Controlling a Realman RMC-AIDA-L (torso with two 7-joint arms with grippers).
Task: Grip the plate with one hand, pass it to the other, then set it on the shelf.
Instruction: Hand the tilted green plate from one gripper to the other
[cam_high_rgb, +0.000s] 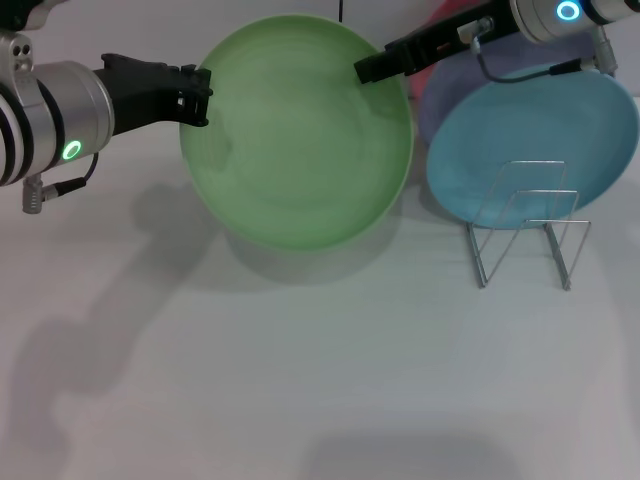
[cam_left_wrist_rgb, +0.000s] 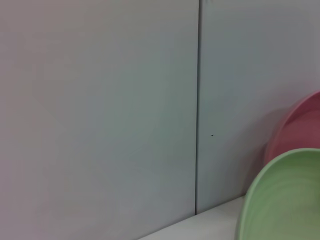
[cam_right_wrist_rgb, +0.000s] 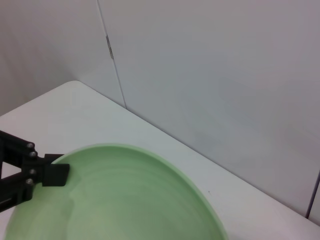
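Note:
The light-green plate (cam_high_rgb: 300, 130) is held up off the white table, tilted with its face toward me. My left gripper (cam_high_rgb: 197, 95), on the silver-cylinder arm with the green light, is shut on the plate's left rim. It also shows in the right wrist view (cam_right_wrist_rgb: 50, 172), clamped on the plate's edge (cam_right_wrist_rgb: 125, 195). My right gripper (cam_high_rgb: 368, 68), on the slim black arm, is at the plate's upper right rim. The left wrist view shows a piece of the green plate (cam_left_wrist_rgb: 285, 200) and a pink plate behind it. The silver wire rack (cam_high_rgb: 525, 225) stands to the right of the plate.
A light-blue plate (cam_high_rgb: 530, 140) leans in the rack, with a lavender plate (cam_high_rgb: 450, 90) behind it. A pink plate (cam_left_wrist_rgb: 300, 125) shows behind the green one. A white wall with a dark vertical seam (cam_left_wrist_rgb: 197, 100) runs along the back.

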